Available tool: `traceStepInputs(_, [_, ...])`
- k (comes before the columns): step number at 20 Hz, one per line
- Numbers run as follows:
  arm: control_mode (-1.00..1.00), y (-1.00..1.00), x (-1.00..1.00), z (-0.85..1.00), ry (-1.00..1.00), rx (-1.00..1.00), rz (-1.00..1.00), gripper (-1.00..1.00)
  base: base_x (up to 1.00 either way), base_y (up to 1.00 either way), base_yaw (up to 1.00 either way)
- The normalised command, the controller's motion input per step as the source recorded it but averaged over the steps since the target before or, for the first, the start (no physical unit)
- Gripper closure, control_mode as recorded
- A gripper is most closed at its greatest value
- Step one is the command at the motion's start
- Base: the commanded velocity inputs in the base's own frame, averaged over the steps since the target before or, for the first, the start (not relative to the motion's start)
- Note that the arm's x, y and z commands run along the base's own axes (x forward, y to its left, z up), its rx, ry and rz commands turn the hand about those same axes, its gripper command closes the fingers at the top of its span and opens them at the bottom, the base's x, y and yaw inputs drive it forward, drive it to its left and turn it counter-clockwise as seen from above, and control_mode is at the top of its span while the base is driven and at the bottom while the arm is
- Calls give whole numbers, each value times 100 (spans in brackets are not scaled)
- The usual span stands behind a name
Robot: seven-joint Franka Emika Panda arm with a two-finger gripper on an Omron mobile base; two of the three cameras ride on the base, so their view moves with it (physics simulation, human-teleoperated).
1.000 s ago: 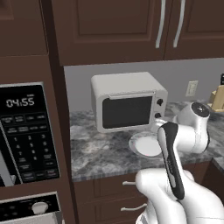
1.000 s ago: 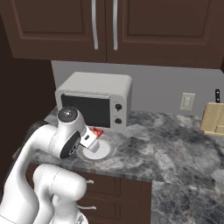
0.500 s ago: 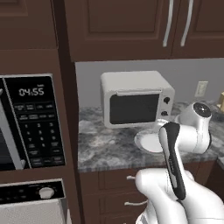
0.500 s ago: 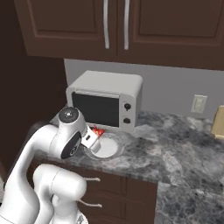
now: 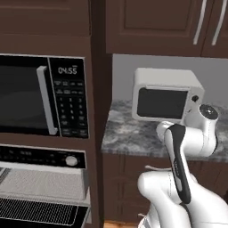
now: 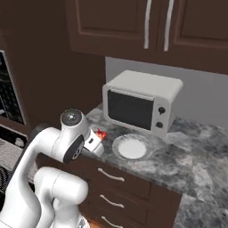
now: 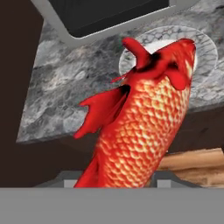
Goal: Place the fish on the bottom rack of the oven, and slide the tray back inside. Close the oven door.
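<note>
Gripper (image 6: 99, 137) first: we see it in the right base view at the end of the white arm, held just above the front edge of the table (image 6: 191, 164), with a bit of red poking out at its tip. In the hand view that red turns out to be the fish (image 7: 144, 127), large and close, its scaled body rising from between the finger tips at the bottom of the picture, so we read the gripper as pinching the fish.

Behind the fish in the hand view lies the round white plate (image 7: 208, 57), on the grey stone table; in the right base view the plate (image 6: 131, 148) sits in front of the white countertop microwave (image 6: 140, 102) with nothing on it. The fish is off the plate, lifted clear and held a little to the side of it, toward the table's edge.

In the left base view we find the oven (image 5: 42, 158) low on the left, under the black built-in microwave (image 5: 42, 95). Its cavity looks open, and the bottom rack (image 5: 38, 209) shows as a wire grid at the lower edge, bare of any food. The oven is well apart from the fish.
</note>
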Motion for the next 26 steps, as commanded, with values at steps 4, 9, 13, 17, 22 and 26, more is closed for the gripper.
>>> traceStepInputs(4, [100,0,0,0,0,0,0,100,0,22,52])
traceStepInputs(9, [100,0,0,0,0,0,0,100,0,26,56])
traceStepInputs(13, [100,0,0,0,0,0,0,100,0,39,54])
traceStepInputs(17, [100,0,0,0,0,0,0,100,0,48,51])
traceStepInputs(22, [100,0,0,0,0,0,0,100,0,47,48])
traceStepInputs(26, [100,0,0,0,0,0,0,100,0,26,38])
